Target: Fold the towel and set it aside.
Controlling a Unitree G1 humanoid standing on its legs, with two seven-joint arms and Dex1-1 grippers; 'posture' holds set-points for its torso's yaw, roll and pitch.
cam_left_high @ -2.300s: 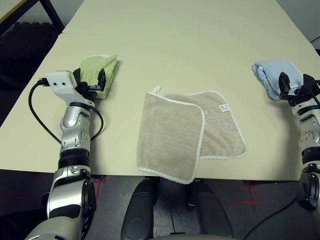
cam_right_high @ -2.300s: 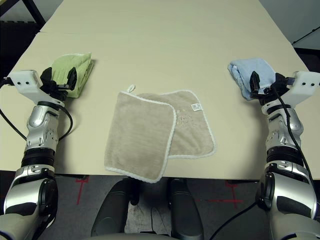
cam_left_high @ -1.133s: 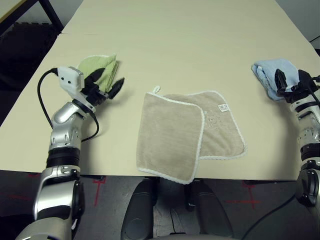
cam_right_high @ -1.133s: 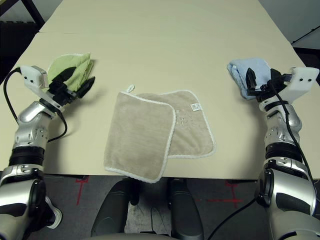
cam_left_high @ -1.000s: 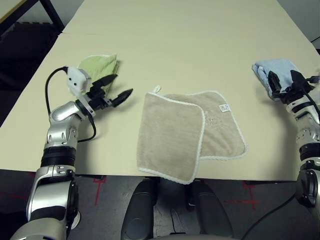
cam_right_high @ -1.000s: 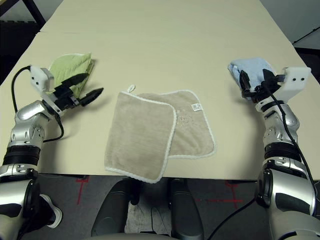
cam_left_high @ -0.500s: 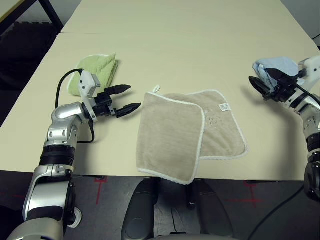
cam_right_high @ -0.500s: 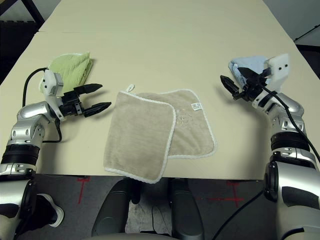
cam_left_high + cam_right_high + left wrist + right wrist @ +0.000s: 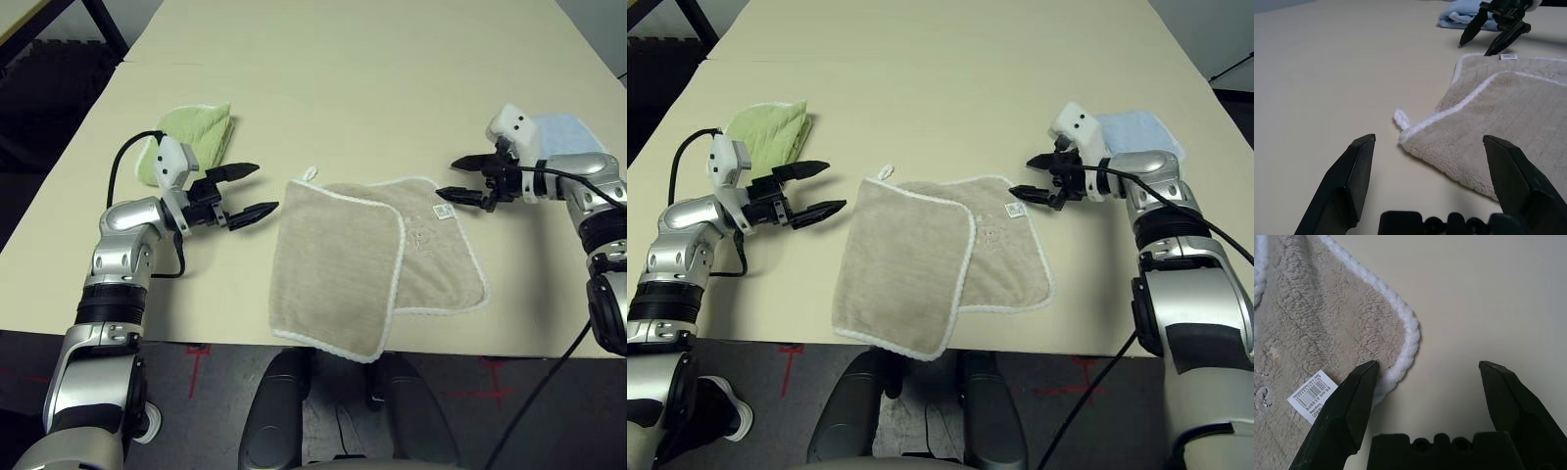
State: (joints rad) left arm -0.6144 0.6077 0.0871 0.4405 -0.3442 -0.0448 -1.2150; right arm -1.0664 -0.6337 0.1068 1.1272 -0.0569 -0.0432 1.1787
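Both grippers gape empty beside the half-folded towel [image 9: 377, 264], loop corner pointing away.

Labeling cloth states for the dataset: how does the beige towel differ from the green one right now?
The beige towel lies mostly flat mid-table, one layer lapped over another; the green towel sits folded in a compact packet at the robot's left. The beige one covers far more table. The beige one shows a white label and corner loop; no such label is visible on the green. Both are terry with white edging, and neither is held.
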